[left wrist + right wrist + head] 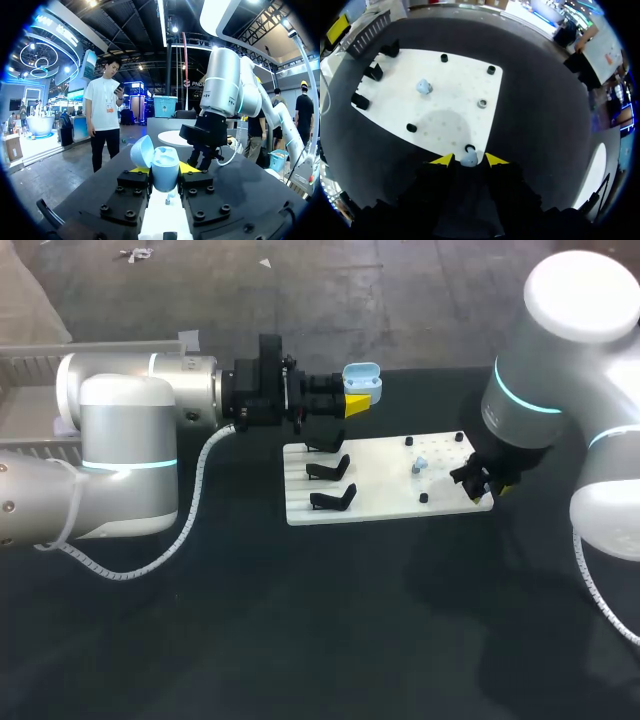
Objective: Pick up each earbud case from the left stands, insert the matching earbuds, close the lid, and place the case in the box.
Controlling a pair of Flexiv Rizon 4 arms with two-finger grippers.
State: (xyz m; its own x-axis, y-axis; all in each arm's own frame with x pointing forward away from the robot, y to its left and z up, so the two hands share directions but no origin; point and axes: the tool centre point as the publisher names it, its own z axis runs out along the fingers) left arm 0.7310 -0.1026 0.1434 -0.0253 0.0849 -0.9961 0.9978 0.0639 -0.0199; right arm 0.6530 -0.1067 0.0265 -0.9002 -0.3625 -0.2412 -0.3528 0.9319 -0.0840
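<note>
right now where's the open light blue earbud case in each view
Head view: the open light blue earbud case is beyond the far left corner of the flat white board, held in the left gripper.
Left wrist view: gripped between that gripper's fingers, case lid open.
Right wrist view: partly in view, at the top left corner.
Shared landmark: the right gripper, at the board's edge.

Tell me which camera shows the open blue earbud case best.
The left wrist view: the earbud case sits close up between the left gripper's jaws, lid open, its inside showing. The head view shows it small and far. The right wrist view misses it.
</note>
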